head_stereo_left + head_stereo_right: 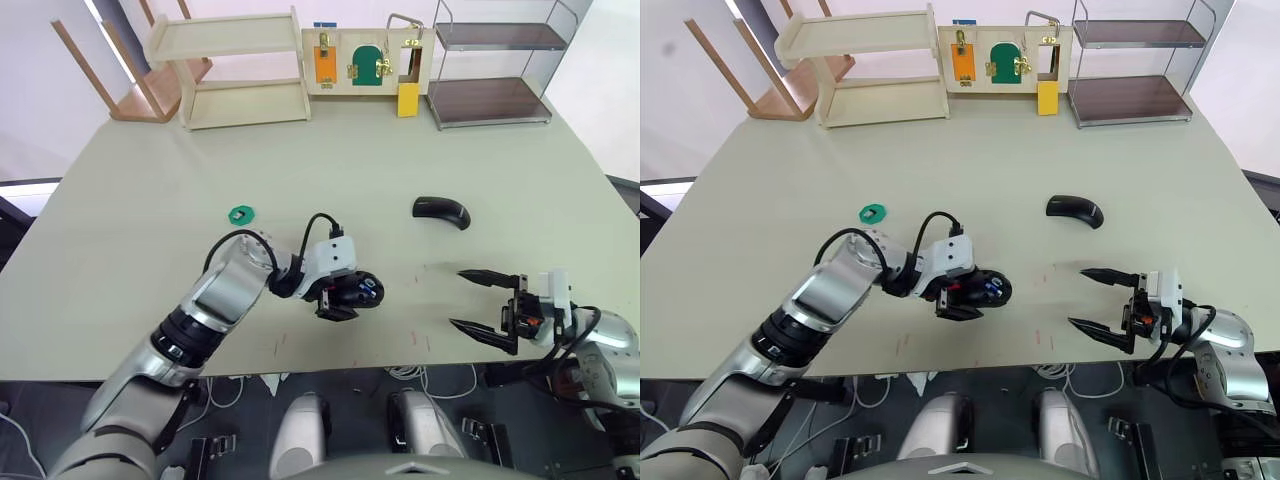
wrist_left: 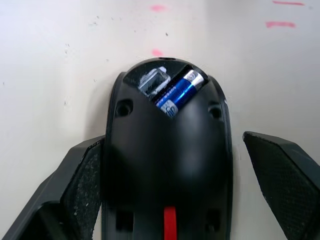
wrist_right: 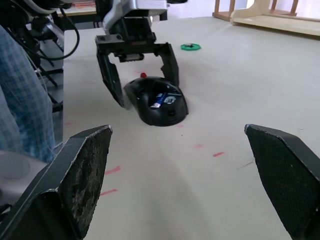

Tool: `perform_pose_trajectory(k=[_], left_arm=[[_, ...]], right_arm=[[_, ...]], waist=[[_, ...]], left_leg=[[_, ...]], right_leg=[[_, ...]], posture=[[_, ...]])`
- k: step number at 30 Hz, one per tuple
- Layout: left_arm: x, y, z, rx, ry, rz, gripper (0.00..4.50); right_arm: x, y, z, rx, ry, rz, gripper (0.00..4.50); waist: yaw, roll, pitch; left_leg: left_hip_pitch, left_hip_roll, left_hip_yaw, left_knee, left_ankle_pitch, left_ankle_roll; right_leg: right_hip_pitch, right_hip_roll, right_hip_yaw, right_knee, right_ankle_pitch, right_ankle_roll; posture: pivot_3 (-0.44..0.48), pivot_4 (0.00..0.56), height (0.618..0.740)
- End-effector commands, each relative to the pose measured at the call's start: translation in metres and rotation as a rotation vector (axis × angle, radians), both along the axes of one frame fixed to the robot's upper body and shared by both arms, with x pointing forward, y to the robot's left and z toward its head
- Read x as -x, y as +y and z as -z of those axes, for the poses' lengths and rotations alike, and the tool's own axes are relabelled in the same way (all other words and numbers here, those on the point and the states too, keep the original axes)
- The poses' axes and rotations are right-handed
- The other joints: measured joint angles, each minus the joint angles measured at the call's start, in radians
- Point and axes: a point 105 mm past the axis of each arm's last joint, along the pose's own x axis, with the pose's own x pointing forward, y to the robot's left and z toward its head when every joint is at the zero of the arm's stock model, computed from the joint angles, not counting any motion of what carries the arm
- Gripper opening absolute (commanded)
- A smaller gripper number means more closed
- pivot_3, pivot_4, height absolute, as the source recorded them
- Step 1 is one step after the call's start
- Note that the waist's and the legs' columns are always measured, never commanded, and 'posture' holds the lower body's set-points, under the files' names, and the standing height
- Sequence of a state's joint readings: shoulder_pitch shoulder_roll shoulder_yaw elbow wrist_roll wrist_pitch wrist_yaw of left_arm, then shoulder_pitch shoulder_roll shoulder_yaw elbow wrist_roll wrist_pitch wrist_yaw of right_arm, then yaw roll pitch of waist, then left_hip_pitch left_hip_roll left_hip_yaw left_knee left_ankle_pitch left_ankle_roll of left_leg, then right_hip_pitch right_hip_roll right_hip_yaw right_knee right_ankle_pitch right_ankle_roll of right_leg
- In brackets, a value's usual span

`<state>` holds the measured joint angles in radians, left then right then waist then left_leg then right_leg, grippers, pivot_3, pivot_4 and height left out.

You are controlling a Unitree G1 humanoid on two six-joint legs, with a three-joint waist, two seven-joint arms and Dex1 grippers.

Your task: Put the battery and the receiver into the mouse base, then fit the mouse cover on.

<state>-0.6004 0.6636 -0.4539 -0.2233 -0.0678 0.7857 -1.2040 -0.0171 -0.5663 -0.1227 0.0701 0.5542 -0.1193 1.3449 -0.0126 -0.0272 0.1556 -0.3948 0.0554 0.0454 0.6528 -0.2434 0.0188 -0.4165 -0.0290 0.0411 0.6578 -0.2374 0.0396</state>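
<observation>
Pale grey-green worktop (image 1: 150, 190), flat and matte, carrying all items and showing faint red marks near its front edge. Small green ring-shaped piece (image 1: 241, 213) lying left of centre, well apart from the other items. Left end effector (image 1: 345, 297), two black fingers on a white-and-black wrist, reaching in over the front centre of the worktop; its fingers are standing spread to either side of the black oval mouse base (image 2: 167, 155), one finger close against the base's flank and the other apart from it, so nothing is being clamped. The mouse base is resting on the worktop with its inner side up, a red part showing at one end. The small blue cylindrical battery (image 2: 180, 92), silvery at one end, is lying slanted in the open compartment at the other end of the base, just beside a clear, pale insert. Glossy black arched mouse cover (image 1: 441, 211) lying alone right of centre, farther back, well apart from base and end effectors. Right end effector (image 1: 483, 301) hovering near the front right edge, fingers wide apart, holding nothing.
</observation>
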Motion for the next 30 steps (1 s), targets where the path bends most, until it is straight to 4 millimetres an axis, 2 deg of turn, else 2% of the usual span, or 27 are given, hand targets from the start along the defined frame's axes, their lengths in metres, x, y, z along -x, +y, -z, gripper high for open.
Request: perform_pose_trajectory(k=[1,3,7,12,18,21,25,27,30], left_arm=[[0.002,0.002,-0.038,0.092,-0.064,-0.004,4.45],[0.003,0.005,-0.045,0.113,-0.066,-0.018,4.45],[0.003,0.023,-0.067,0.201,-0.073,-0.056,4.45],[0.000,0.045,-0.072,0.284,-0.093,-0.133,4.45],[-0.026,0.083,-0.069,0.445,-0.215,-0.364,4.45],[-0.030,0.099,-0.065,0.500,-0.255,-0.422,4.45],[-0.034,0.126,-0.052,0.498,-0.316,-0.480,4.45],[-0.044,0.142,-0.050,0.488,-0.368,-0.551,4.45],[-0.054,0.155,-0.050,0.503,-0.407,-0.618,4.45]], right_arm=[[0.000,-0.006,-0.010,-0.036,-0.054,0.026,4.50],[0.001,-0.006,-0.010,-0.039,-0.057,0.029,4.50],[0.001,-0.009,-0.013,-0.056,-0.066,0.046,4.50],[0.001,-0.012,-0.014,-0.060,-0.073,0.060,4.50],[0.004,-0.013,-0.013,-0.063,-0.073,0.056,4.50],[0.003,-0.014,-0.014,-0.071,-0.079,0.064,4.50],[0.001,-0.016,-0.016,-0.086,-0.088,0.084,4.50],[-0.001,-0.017,-0.018,-0.111,-0.100,0.103,4.50],[-0.002,-0.018,-0.019,-0.128,-0.116,0.128,4.50]], waist=[[0.000,0.000,0.001],[0.000,0.000,0.001],[0.000,0.000,0.002],[-0.002,0.001,0.003],[0.002,0.001,0.004],[0.001,0.001,0.004],[-0.001,0.001,0.004],[0.002,0.001,0.004],[0.006,0.000,0.004]], left_leg=[[-0.002,0.000,0.000,0.000,0.000,0.000],[-0.003,0.000,0.000,0.000,0.000,0.000],[-0.002,0.000,0.000,0.000,0.000,0.000],[-0.002,0.000,0.000,0.000,0.000,0.000],[-0.002,0.000,0.000,0.001,0.000,0.000],[-0.002,0.000,0.000,0.001,0.000,0.000],[-0.002,0.000,0.001,0.001,0.000,0.000],[-0.002,0.000,0.001,0.001,0.000,0.000],[-0.002,0.000,0.000,0.001,0.000,0.000]], right_leg=[[-0.001,0.000,0.000,0.000,0.000,0.000],[-0.002,0.000,0.000,0.000,0.000,0.000],[-0.002,0.000,0.000,0.000,0.000,0.000],[-0.002,0.000,0.000,0.001,0.000,0.000],[-0.002,-0.001,-0.001,0.001,0.000,0.000],[-0.002,-0.001,-0.001,0.001,0.001,0.000],[-0.002,-0.001,0.000,0.001,0.003,-0.002],[-0.002,-0.001,-0.001,0.001,0.003,-0.003],[-0.002,-0.001,-0.001,0.001,0.003,-0.002]], posture=[[0.000,0.150,0.740],[0.000,0.150,0.740],[0.000,0.150,0.740],[0.000,0.150,0.740],[0.000,0.150,0.740],[0.000,0.150,0.740],[0.000,0.150,0.740],[0.000,0.150,0.740],[0.000,0.150,0.740]])
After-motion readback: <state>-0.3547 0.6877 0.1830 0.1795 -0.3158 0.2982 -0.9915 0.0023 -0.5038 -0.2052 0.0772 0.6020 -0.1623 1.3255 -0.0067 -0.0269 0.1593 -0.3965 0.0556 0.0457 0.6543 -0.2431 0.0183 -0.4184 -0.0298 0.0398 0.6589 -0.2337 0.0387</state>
